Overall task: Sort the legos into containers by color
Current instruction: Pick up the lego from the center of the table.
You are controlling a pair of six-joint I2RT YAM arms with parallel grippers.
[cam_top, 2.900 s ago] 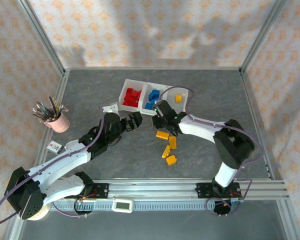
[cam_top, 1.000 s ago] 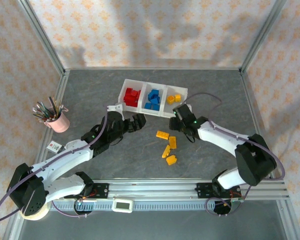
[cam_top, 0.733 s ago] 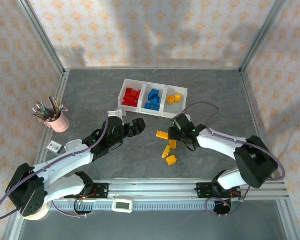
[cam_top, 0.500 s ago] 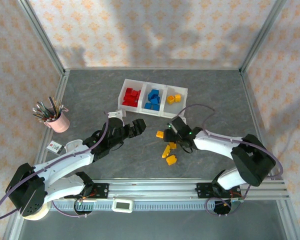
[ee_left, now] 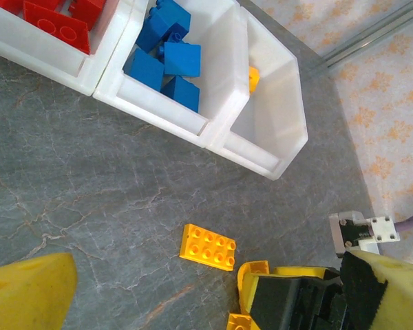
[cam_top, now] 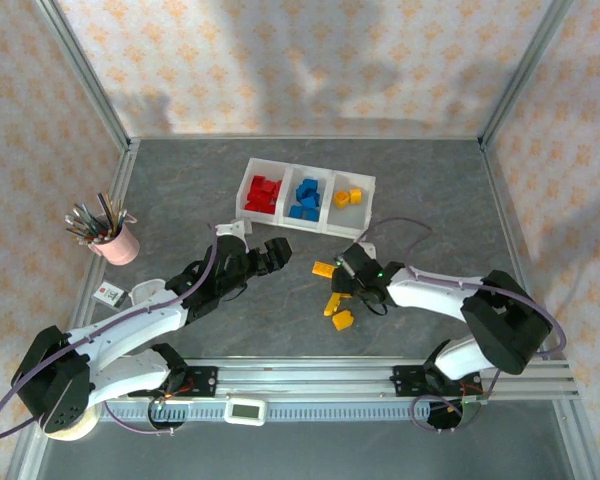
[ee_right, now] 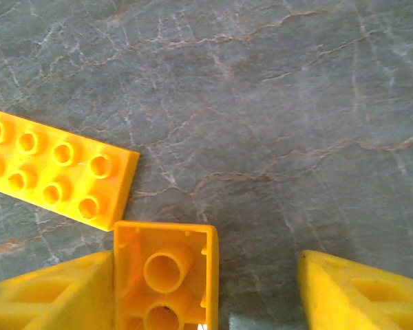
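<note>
Legos lie in two places: sorted in the bins, and loose on the table beside the right pincer (ee_right: 206,292). That pincer's fingers stand apart, low over the table. An upside-down yellow brick (ee_right: 165,278) lies between them with its hollow underside showing. It rests against the finger on the left of the wrist view, and a clear gap separates it from the other finger, so nothing is clamped. Just beyond that brick, close to its corner, a flat yellow plate (ee_right: 58,179) with eight studs lies on the grey table (ee_right: 275,103). Seen from above, two further yellow bricks (cam_top: 342,320) lie on the side of this pincer nearer the arm bases.

The left pincer (ee_left: 210,290) is spread wide and holds nothing. It hovers near the plate, on its left, and points toward the bins.

Farther out, at the middle of the table, stand three white bins (cam_top: 350,218) joined in one row. The left one holds red bricks (cam_top: 265,193), the middle one blue bricks (cam_top: 306,198), and the right one a few yellow bricks (cam_top: 348,196). A pink cup of pens (cam_top: 115,238) stands at the table's left edge, well apart from everything else.
</note>
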